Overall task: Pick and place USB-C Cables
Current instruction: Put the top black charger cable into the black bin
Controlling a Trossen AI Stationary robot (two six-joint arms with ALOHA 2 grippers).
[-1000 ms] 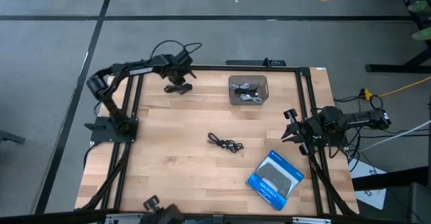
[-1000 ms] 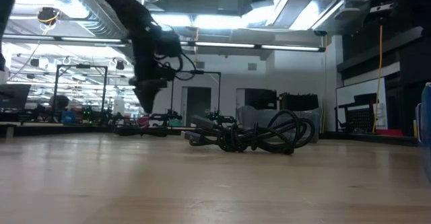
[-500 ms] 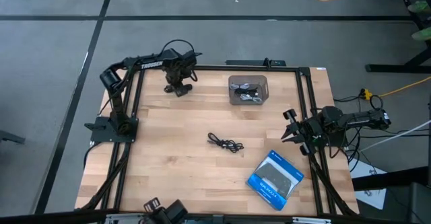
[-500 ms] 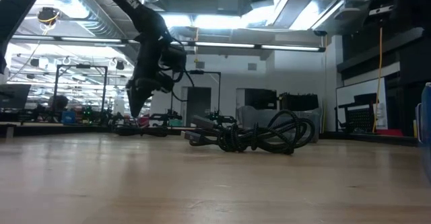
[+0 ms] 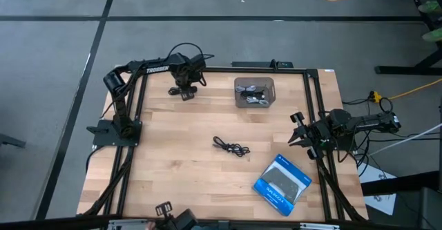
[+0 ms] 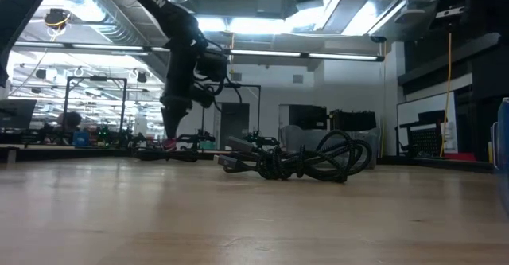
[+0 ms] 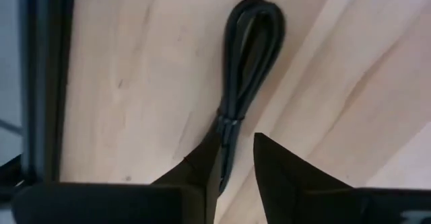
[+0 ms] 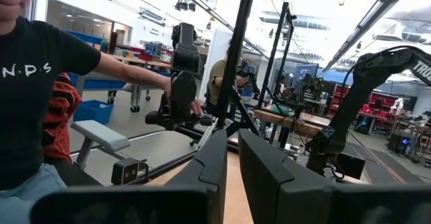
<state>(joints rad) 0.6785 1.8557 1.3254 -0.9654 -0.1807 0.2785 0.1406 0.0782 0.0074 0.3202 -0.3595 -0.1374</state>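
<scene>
A black coiled cable (image 7: 252, 35) lies flat on the wood near the table's far left corner. My left gripper (image 7: 237, 142) is open low over it and points down, also showing in the high view (image 5: 184, 92) and the low view (image 6: 169, 138). Its fingers stand on either side of the cable's tied end (image 7: 229, 124); I cannot tell whether they touch it. Another black cable (image 5: 230, 146) lies mid-table and shows in the low view (image 6: 302, 163). Several cables (image 5: 254, 95) lie in a small grey tray (image 5: 237, 85). My right gripper (image 5: 297, 130) waits at the right edge, slightly open and empty.
A flat blue and black box (image 5: 282, 181) lies near the front right. The black frame rail (image 7: 40, 83) runs close beside the left gripper along the table's far edge. Bare wood lies at the left and the near middle. A person shows beyond the table in the right wrist view (image 8: 40, 83).
My left gripper has come down toward the black cable near the table's far left corner, shifting a little toward the near edge, and now stands low over it. The cable has stayed where it lay.
</scene>
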